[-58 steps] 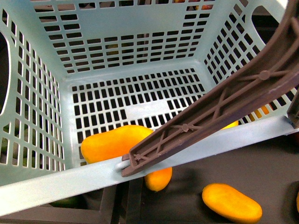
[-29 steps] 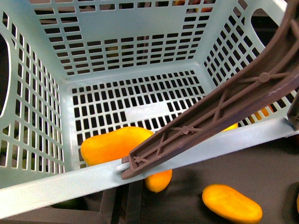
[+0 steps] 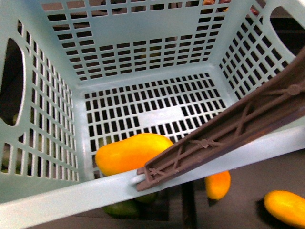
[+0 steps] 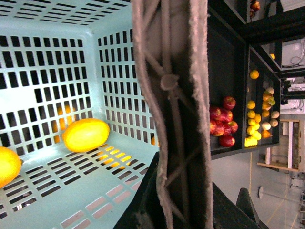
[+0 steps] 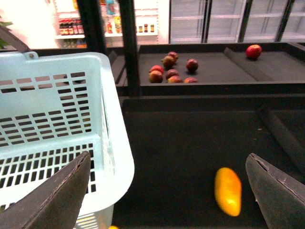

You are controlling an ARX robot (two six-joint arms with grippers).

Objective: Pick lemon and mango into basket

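The brown handle [image 3: 224,136] crosses the basket's near rim [image 3: 71,193], clamped in the left gripper [image 4: 183,210]; a slip would tip the load. The mango [image 3: 133,152] and lemon [image 4: 86,134] lie on the slotted floor. The right gripper [image 5: 167,191] hangs released over a loose mango [image 5: 228,191]. The basket has shifted right since a second ago.

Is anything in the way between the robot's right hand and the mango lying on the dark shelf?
Nothing visible blocks it. In the right wrist view the open right hand looks down at the mango lying alone on the dark shelf, with the basket off to one side.
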